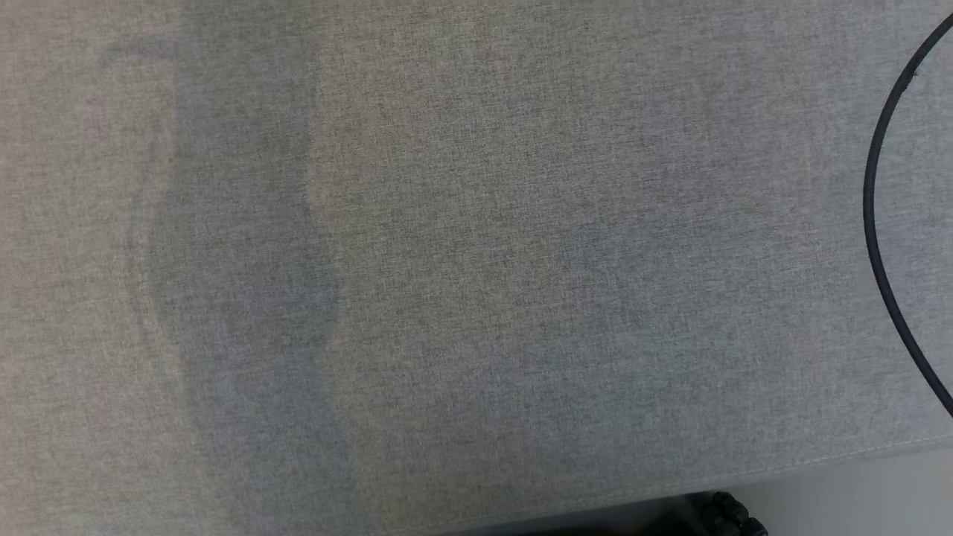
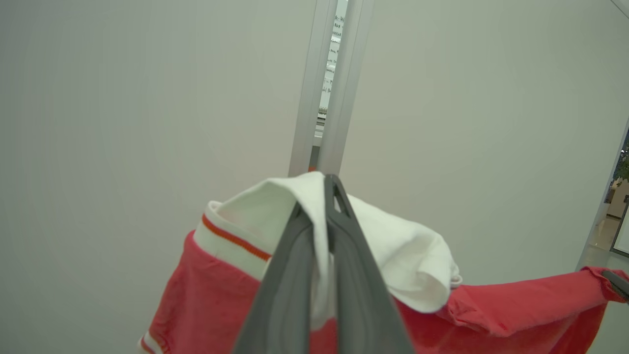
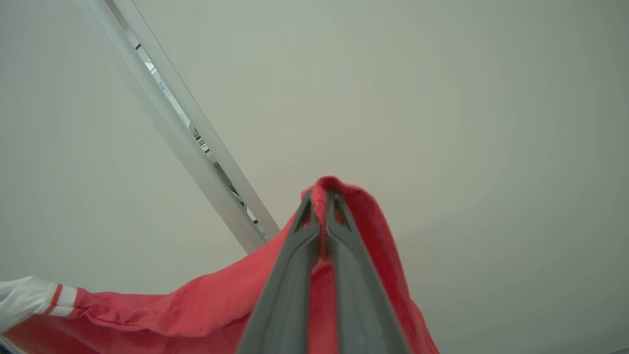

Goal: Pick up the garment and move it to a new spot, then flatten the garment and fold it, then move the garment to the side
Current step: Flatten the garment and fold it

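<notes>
The garment [image 2: 206, 295] is red with a white collar and an orange stripe. In the left wrist view my left gripper [image 2: 322, 196] is shut on its white collar part, held up in the air before a pale wall. At that view's right edge the red cloth stretches across to my right gripper [image 2: 616, 282]. In the right wrist view my right gripper [image 3: 322, 196] is shut on a red fold of the garment [image 3: 196, 305], which hangs down and runs off to the lower left, where a white striped cuff [image 3: 44, 300] shows.
In the head view a grey fabric-covered table [image 1: 476, 260] spreads below, its front edge [image 1: 856, 450] at lower right. A black cable [image 1: 875, 223] curves across its right side. A pale wall with a narrow metal-framed gap [image 2: 329, 88] stands behind the grippers.
</notes>
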You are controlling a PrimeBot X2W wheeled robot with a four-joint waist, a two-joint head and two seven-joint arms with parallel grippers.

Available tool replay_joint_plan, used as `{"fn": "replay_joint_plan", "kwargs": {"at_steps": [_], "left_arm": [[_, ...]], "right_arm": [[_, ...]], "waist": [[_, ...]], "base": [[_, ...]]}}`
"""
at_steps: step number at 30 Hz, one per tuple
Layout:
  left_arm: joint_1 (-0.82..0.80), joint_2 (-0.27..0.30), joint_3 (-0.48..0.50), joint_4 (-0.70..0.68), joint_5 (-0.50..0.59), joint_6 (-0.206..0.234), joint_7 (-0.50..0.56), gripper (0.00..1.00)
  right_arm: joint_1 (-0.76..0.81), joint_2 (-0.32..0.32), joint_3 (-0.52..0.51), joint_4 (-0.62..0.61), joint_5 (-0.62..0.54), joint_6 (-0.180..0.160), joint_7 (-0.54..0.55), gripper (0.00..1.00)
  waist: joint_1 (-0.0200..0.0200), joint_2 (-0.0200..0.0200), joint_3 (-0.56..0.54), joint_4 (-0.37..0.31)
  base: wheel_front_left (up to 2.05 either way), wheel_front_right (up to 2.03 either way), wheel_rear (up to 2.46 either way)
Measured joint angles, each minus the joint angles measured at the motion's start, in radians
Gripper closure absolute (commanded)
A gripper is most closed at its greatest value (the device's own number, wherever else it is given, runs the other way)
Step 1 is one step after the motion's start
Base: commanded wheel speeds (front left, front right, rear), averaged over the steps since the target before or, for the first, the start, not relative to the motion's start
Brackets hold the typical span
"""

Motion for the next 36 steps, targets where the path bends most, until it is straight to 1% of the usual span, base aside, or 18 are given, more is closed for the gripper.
{"fn": "replay_joint_plan", "kwargs": {"at_steps": [3,5,7,10,14,18,20,22,27,29,31,32,36], "left_arm": [[0.038,-0.003,-0.028,-0.010,-0.020,0.000,-0.023,1.00],[0.107,-0.004,-0.047,-0.029,-0.049,0.000,-0.047,1.00],[0.184,0.001,-0.064,-0.052,-0.073,0.000,-0.064,1.00],[0.304,0.023,-0.097,-0.112,-0.098,0.000,-0.091,1.00],[0.514,0.055,-0.082,-0.207,-0.141,-0.001,-0.118,1.00],[0.756,0.071,-0.035,-0.337,-0.149,0.008,-0.125,1.00],[0.873,0.059,-0.012,-0.421,-0.144,0.026,-0.125,1.00],[1.005,0.043,0.008,-0.514,-0.115,0.052,-0.126,1.00],[1.290,0.000,0.044,-0.658,-0.067,0.090,-0.128,1.00],[1.390,-0.017,0.052,-0.698,-0.061,0.092,-0.128,1.00],[1.472,-0.022,0.059,-0.718,-0.051,0.094,-0.128,1.00],[1.514,-0.025,0.075,-0.730,-0.051,0.102,-0.128,1.00],[1.652,-0.032,0.094,-0.764,-0.062,0.099,-0.128,1.00]], "right_arm": [[0.045,-0.009,0.014,-0.024,0.034,0.000,-0.005,1.00],[0.109,-0.010,0.033,-0.056,0.063,0.000,-0.008,1.00],[0.183,-0.017,0.078,-0.098,0.071,0.000,-0.008,1.00],[0.303,-0.035,0.116,-0.172,0.118,0.000,-0.017,1.00],[0.500,-0.073,0.182,-0.268,0.162,0.000,-0.026,1.00],[0.695,-0.102,0.207,-0.355,0.230,0.000,-0.036,1.00],[0.788,-0.115,0.214,-0.398,0.259,0.000,-0.040,1.00],[0.887,-0.128,0.217,-0.438,0.291,0.000,-0.044,1.00],[1.096,-0.137,0.217,-0.515,0.340,0.000,-0.053,1.00],[1.179,-0.135,0.210,-0.537,0.360,0.000,-0.058,1.00],[1.245,-0.135,0.203,-0.554,0.370,0.000,-0.060,1.00],[1.279,-0.134,0.198,-0.564,0.374,0.000,-0.061,1.00],[1.397,-0.122,0.175,-0.591,0.383,0.000,-0.062,1.00]], "waist": [[-0.0001,0.0000,0.014,0.003],[0.0000,0.0000,0.016,0.005],[0.0000,0.0000,0.009,0.006],[-0.0001,0.0000,-0.013,0.007],[-0.0002,0.0000,-0.054,0.008],[-0.0003,0.0000,-0.105,0.007],[-0.0003,0.0000,-0.129,0.008],[-0.0003,0.0000,-0.156,0.011],[-0.0003,0.0000,-0.215,0.018],[-0.0003,0.0000,-0.241,0.020],[-0.0003,0.0000,-0.264,0.023],[-0.0003,0.0000,-0.278,0.024],[-0.0003,0.0000,-0.325,0.026]], "base": [[0.00,0.00,0.00],[0.00,0.00,0.00],[0.00,0.00,0.00],[0.00,0.00,0.00],[0.00,0.00,0.00],[0.00,0.00,0.00],[0.00,0.00,0.00],[0.00,0.00,0.00],[0.00,0.00,0.00],[0.00,0.00,0.00],[0.00,0.00,0.00],[0.00,0.00,0.00],[0.00,0.00,0.00]]}}
